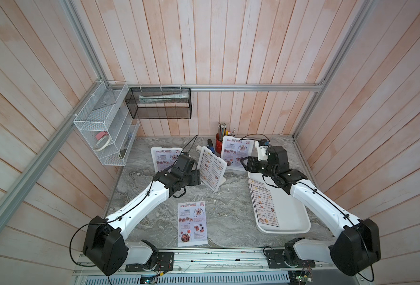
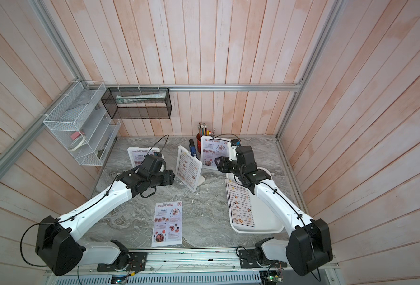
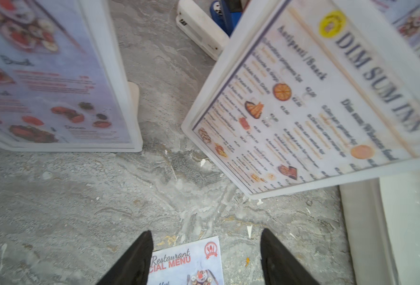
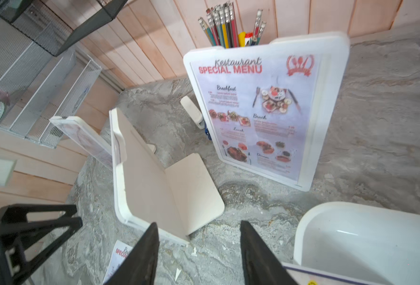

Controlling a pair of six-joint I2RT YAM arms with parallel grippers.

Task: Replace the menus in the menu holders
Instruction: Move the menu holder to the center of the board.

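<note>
Three white menu holders stand at the back of the table. The left holder point(image 1: 153, 154) and the right holder point(image 1: 251, 146) each show a red SPECIAL MENU point(image 4: 255, 111). The middle holder point(image 1: 224, 164) shows a DIM SUM INN menu point(image 3: 315, 103). A loose SPECIAL MENU sheet point(image 1: 192, 223) lies flat near the front. DIM SUM INN sheets point(image 1: 265, 202) lie on the tray. My left gripper point(image 3: 206, 237) hovers open between the left and middle holders, holding nothing. My right gripper point(image 4: 199, 229) hangs open to the right of the middle holder, in front of the right holder.
A white tray point(image 1: 292, 222) sits at the right under my right arm. A red cup of pencils point(image 1: 219, 144) and a white stapler point(image 3: 199, 32) stand behind the holders. Wire baskets point(image 1: 105, 123) hang on the left and back walls.
</note>
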